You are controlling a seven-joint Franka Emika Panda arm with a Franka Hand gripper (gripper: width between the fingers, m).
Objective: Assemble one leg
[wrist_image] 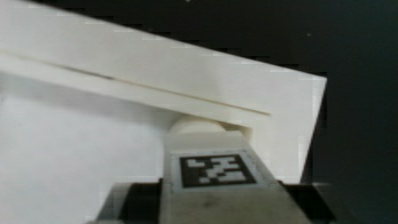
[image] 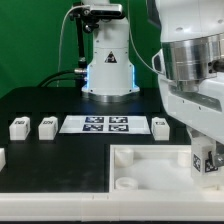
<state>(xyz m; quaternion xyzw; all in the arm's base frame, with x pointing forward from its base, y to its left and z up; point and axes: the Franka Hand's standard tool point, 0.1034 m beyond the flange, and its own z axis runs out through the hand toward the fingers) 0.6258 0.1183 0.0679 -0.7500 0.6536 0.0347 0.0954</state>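
Gripper (image: pixel 204 158) clamped on the leg (image: pixel 207 164), lower right of ext. view, over the panel's (image: pixel 150 165) right end. Wrist cam: leg tip at corner socket (wrist_image: pixel 205 127), close to panel edge. Spare legs (image: pixel 18 127) + marker board (image: pixel 107 124) mid-frame, well apart; open black table (image: pixel 50 175) lower left.

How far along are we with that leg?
Done: one leg is off the table, with the gripper shut on it. In hand: it is held upright over the panel corner at the exterior view's right. The wrist view shows its end at a round socket, but I cannot tell if it is seated. Left: seat it fully, then release. Other legs lie loose on the table.
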